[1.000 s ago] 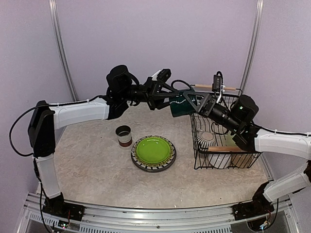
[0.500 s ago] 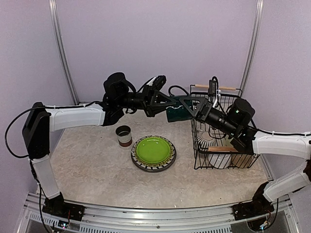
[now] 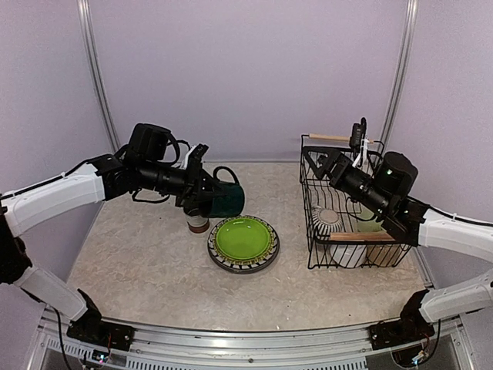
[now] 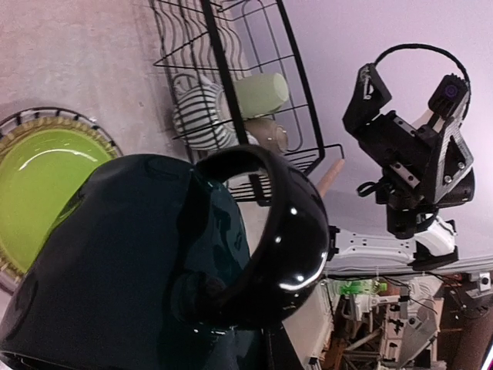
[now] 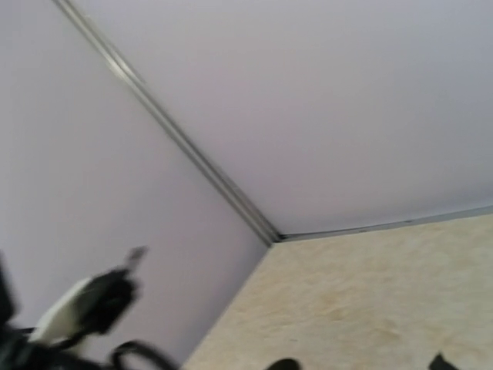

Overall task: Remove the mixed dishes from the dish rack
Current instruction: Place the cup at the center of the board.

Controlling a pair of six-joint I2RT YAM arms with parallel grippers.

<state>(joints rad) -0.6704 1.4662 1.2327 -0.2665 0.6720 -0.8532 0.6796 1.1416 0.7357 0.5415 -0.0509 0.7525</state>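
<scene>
Over table (image 3: 154, 266), teal mug (image 3: 226, 200) in L end effector (image 3: 203, 194).

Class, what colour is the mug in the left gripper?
Dark teal, glossy: the mug shows best in the left wrist view.

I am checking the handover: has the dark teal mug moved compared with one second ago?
Yes. The dark teal mug, held in the left gripper, has moved left, away from the dish rack, and is now beside the white and brown cup.
</scene>
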